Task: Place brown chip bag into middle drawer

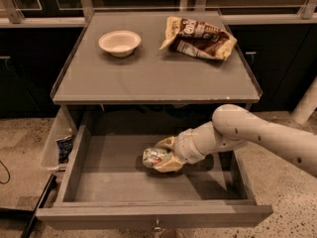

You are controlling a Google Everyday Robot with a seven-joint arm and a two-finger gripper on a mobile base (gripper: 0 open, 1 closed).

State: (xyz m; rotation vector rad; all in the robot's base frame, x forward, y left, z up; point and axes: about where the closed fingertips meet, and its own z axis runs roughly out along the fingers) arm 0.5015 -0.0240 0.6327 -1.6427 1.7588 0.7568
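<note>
The gripper point(164, 155) sits inside the middle drawer point(148, 214), against a small drink can point(151, 156) whose right end it covers; the can's print is too blurred to read. The arm point(267, 138) runs right of the drawer and is cut off by the picture's edge. The drawer's rear is hidden under the table top point(148, 78), and its knob point(157, 227) is just above the bottom edge. Left of the drawer, a blue item point(64, 148) is half hidden by the drawer's wall. Above the drawer, the brown chip bag point(198, 37) carries lettering that is illegible.
</note>
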